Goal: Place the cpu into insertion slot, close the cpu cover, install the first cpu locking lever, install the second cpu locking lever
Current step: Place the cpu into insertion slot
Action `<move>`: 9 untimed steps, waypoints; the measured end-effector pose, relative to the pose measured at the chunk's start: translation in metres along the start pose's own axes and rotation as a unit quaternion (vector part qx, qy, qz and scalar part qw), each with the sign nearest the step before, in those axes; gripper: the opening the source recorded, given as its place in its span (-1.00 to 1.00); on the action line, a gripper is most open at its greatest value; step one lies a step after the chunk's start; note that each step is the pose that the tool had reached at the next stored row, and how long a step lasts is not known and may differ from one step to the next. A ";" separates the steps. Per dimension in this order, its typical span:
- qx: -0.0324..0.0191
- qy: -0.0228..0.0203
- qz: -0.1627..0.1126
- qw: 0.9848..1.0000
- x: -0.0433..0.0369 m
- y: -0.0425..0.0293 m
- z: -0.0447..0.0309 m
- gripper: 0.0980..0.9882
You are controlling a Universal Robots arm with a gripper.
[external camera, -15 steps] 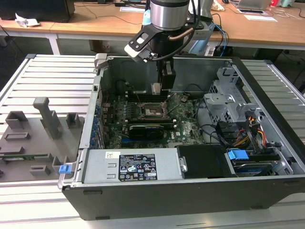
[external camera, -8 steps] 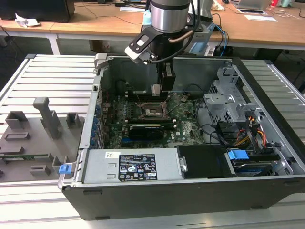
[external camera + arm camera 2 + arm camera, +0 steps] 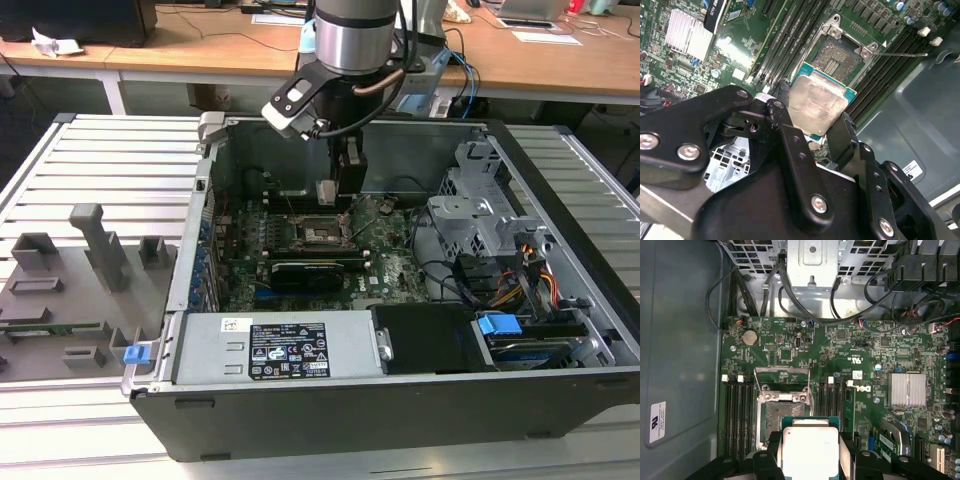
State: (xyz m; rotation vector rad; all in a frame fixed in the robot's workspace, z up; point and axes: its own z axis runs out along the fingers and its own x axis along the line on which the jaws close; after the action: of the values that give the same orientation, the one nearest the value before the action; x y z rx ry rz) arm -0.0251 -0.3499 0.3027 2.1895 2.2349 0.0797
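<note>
The cpu [image 3: 809,450] is held between the fingers of the gripper [image 3: 816,114], above the circuit board [image 3: 860,340] and near the insertion slot [image 3: 781,416], apart from it. The slot is flanked on both sides by memory slots [image 3: 737,412].

at the back, long wooden desk [image 3: 200,50] on white legs, scattered with papers [image 3: 545,37]; nearer, pale grey slatted metal worktable [image 3: 110,160], evenly lit.

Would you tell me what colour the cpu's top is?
The cpu top is dull silver-grey, with a green edge; the second wrist view shows it best.
</note>
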 end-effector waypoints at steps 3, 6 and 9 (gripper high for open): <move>0.000 0.000 0.000 1.000 0.0000 -0.0001 0.0017 0.00; 0.000 0.000 0.000 1.000 -0.0001 -0.0003 0.0051 0.00; 0.000 -0.001 -0.002 1.000 0.0002 -0.0006 0.0095 0.00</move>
State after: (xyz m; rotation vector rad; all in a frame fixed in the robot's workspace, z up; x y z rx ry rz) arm -0.0253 -0.3494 0.2932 2.1829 2.2389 0.0778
